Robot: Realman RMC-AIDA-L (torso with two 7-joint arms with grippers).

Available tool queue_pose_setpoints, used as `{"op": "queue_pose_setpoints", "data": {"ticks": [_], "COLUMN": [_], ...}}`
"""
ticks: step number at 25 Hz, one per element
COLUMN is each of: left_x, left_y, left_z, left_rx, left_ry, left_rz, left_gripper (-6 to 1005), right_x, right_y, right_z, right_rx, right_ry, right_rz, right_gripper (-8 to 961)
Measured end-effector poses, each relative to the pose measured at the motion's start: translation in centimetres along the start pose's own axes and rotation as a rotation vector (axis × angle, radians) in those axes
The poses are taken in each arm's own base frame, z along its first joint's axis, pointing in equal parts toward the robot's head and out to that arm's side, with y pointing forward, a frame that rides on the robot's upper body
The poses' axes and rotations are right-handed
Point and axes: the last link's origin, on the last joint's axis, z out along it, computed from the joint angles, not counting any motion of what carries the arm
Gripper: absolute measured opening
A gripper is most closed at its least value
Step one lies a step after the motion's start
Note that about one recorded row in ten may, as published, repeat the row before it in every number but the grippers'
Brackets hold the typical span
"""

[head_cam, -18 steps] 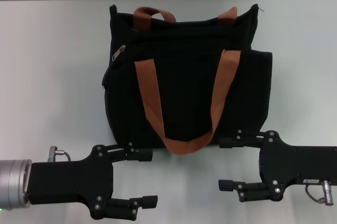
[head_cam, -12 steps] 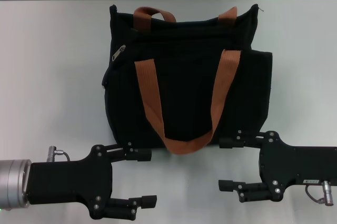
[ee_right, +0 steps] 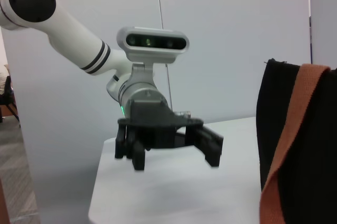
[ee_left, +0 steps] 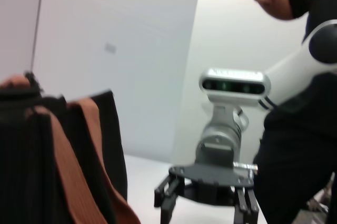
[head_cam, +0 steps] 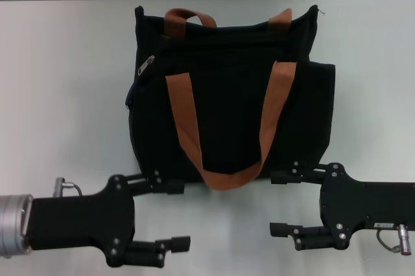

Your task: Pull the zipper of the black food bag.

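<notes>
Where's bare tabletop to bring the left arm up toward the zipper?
The widest bare strip lies left of the black food bag, alongside the zipper. A similar strip lies right of the bag. It is crowded at the near edge: left pincer and right pincer, both open, sit against the bag's bottom.

Black grippers, white arms, silver wrist

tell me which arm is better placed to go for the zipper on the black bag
Left, probably. The zipper sits on the black food bag at the robot's left, nearer the open left end effector than the right end effector.
</notes>
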Motion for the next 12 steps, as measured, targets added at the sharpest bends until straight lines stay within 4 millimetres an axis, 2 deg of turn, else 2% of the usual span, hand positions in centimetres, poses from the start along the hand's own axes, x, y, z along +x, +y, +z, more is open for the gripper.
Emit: {"op": "queue_pose_setpoints", "data": {"ticks": [6, 9, 10, 12], "left_x": [1.5, 3.2, 3.2, 3.4], "left_y": [-0.4, -1.1, -1.1, -1.9], "left_z": [-1.0, -3.1, -3.1, -4.3], "left_rx": [0.077, 0.265, 0.265, 0.392], "left_ry": [0.121, 0.308, 0.308, 0.352], "left_rz": [0.066, 0.155, 0.155, 0.183], "left_gripper": [808, 805, 804, 802], "right_x": [0.1, 0.3, 0.3, 0.2], "right_y": [0.0, 0.0, 0.0, 0.0], "right_z": [-0.1, 0.0, 0.0, 0.0], "right_rx": [0.014, 0.018, 0.018, 0.019], "right_ry": [0.001, 0.002, 0.002, 0.001], "right_rz": [0.006, 0.011, 0.011, 0.011], "right_gripper": [775, 774, 774, 774]}}
